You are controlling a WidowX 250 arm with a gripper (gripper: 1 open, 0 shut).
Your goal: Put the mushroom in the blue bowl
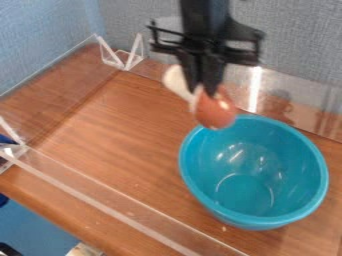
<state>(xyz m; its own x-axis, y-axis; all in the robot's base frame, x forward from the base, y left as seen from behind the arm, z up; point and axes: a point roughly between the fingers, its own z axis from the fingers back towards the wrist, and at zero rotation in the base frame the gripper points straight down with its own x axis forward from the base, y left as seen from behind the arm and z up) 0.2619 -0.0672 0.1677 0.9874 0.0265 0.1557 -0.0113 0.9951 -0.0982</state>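
The blue bowl (257,172) is a large, glossy turquoise bowl on the right of the wooden table, and nothing lies in it. My black gripper (210,93) points down over the bowl's back-left rim and is shut on the mushroom (215,110). The mushroom's orange-brown cap hangs below the fingers, and a cream-white part shows to the left behind them. It is in the air, just above and behind the rim, and does not touch the bowl.
The wooden tabletop (107,130) is fenced by low clear plastic walls, one along the front (94,195) and one at the back right (287,95). White triangular brackets (120,50) stand at the back left, and a blue wall rises behind.
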